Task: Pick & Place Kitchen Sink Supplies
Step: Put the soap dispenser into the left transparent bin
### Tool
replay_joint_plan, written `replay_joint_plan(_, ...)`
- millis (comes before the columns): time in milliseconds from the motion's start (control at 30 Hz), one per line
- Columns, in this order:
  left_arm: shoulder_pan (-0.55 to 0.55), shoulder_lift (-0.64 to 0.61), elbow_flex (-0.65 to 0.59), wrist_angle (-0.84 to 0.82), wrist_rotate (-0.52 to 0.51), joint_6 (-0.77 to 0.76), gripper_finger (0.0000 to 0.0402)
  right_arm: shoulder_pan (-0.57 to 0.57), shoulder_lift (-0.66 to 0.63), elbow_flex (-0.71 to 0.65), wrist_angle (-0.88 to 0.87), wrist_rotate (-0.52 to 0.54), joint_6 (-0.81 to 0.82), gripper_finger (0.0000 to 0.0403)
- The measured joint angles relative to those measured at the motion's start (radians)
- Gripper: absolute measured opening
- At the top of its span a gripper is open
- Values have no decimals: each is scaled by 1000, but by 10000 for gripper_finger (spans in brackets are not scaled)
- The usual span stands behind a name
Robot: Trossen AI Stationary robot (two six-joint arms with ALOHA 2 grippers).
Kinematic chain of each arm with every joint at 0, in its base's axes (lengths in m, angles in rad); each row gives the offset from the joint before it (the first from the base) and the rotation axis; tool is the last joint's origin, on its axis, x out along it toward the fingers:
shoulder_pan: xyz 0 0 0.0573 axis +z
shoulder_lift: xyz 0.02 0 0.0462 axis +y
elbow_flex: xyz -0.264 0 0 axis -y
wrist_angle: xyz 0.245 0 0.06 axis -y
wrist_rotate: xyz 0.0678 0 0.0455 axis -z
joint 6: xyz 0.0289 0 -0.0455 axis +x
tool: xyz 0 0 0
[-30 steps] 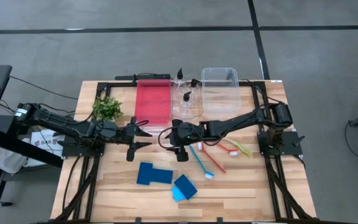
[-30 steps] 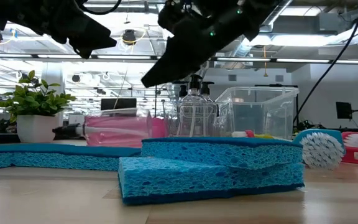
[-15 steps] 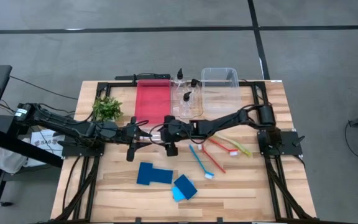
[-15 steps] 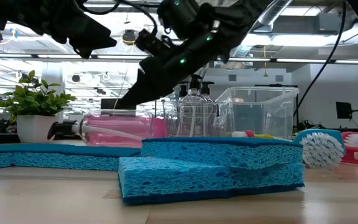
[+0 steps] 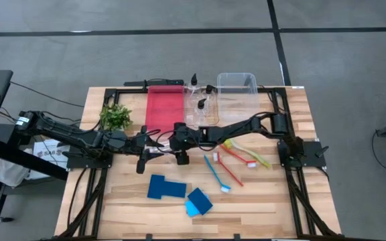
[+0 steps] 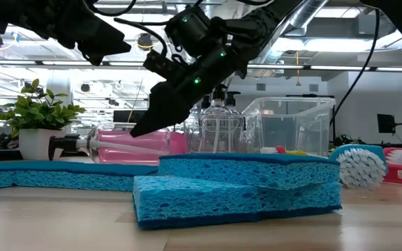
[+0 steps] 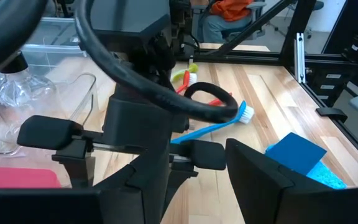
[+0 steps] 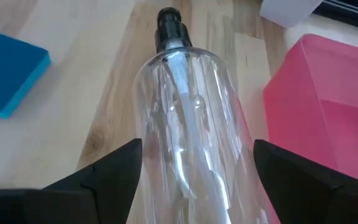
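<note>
Here, nearest in the low view, two blue sponges (image 6: 250, 183) lie stacked on the table (image 5: 267, 194). Behind them a clear bottle (image 8: 194, 137) lies on its side beside the red bin (image 5: 163, 110), between the spread fingers of the right gripper (image 5: 167, 142). The left gripper (image 5: 154, 146), also spread, holds nothing and waits just beside.

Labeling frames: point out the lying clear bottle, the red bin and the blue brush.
Lying clear bottle (image 8: 188, 134), right wrist view, on its clear body.
Red bin (image 5: 164, 110), high view, on its floor.
Blue brush (image 5: 216, 175), high view, on its handle.
</note>
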Motion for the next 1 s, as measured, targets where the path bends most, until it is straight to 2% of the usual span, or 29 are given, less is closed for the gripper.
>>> replay_joint_plan(433,0,0,0,3,0,0,161,-1,15,-4,-117,-25,5,297)
replay_joint_plan(733,0,0,0,3,0,0,161,27,3,1,-296,-28,19,297)
replay_joint_plan(1000,0,0,0,3,1,-3,161,31,1,3,-330,-44,47,297)
